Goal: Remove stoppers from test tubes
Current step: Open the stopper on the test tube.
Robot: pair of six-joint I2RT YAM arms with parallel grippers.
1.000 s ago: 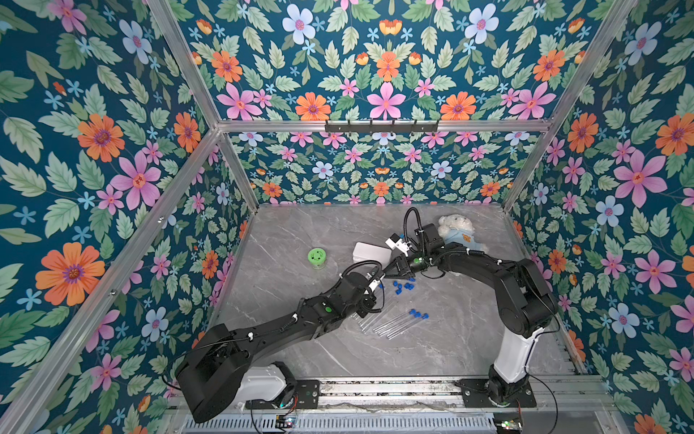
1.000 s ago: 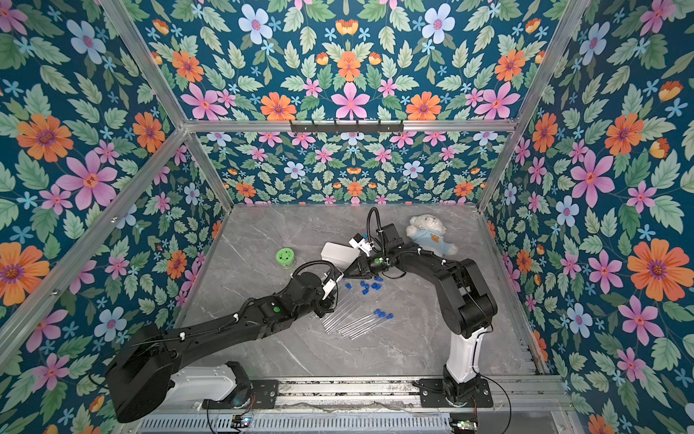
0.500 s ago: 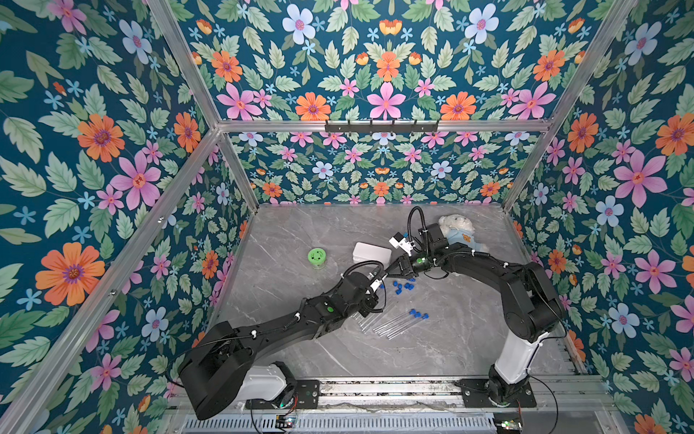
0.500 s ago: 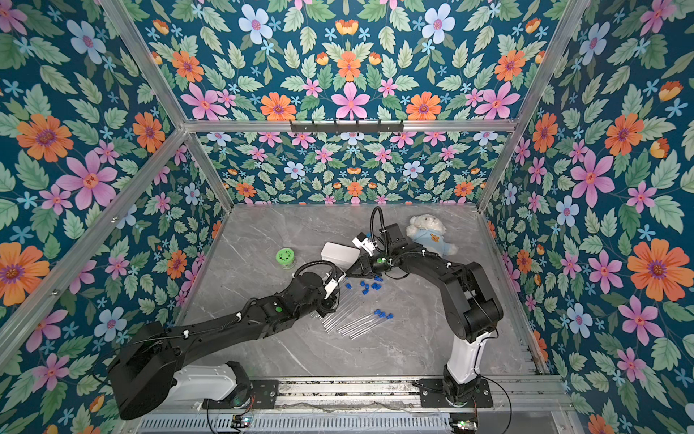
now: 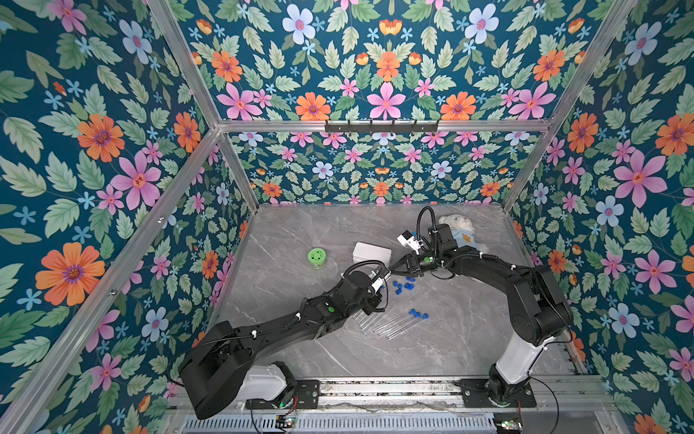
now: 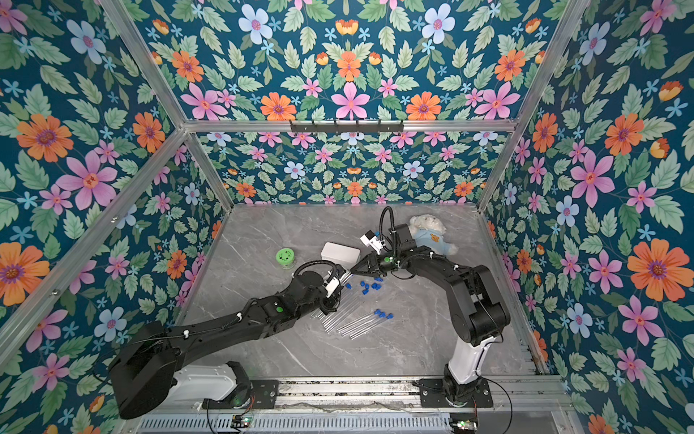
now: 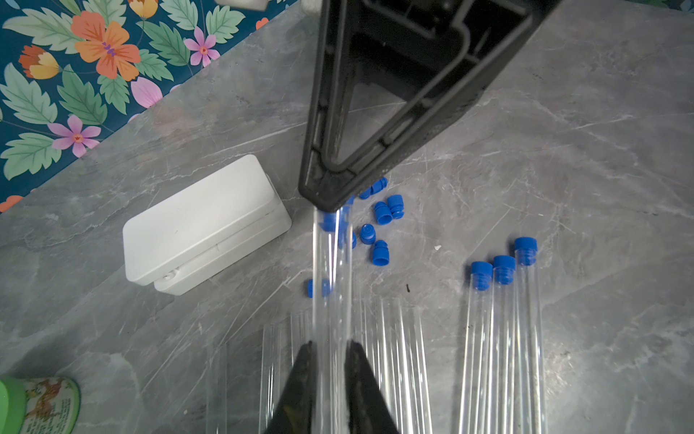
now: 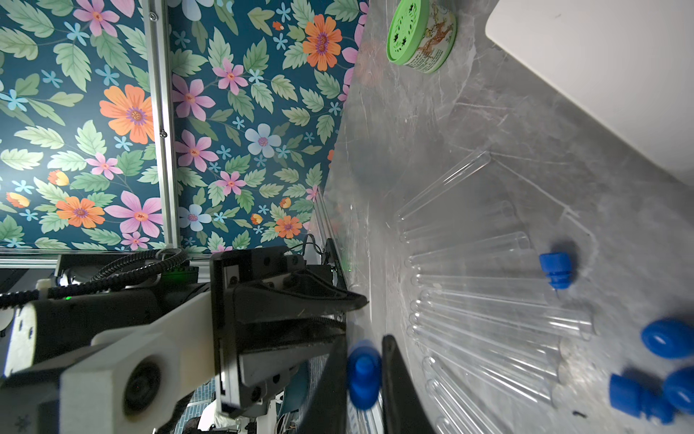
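the left gripper is clamped together on the held test tube, gripping it partway along its clear length above the table. the tube's long axis runs straight from these jaws across to the right gripper, mouth end pointing at it. the right gripper is pinched tight on the blue stopper at that mouth; whether the plug sits in the tube or is out cannot be told. just right lie loose stoppers, then three capped tubes, parallel.

Scattered stoppers, test tubes, white box crowd table centre; front lies open.
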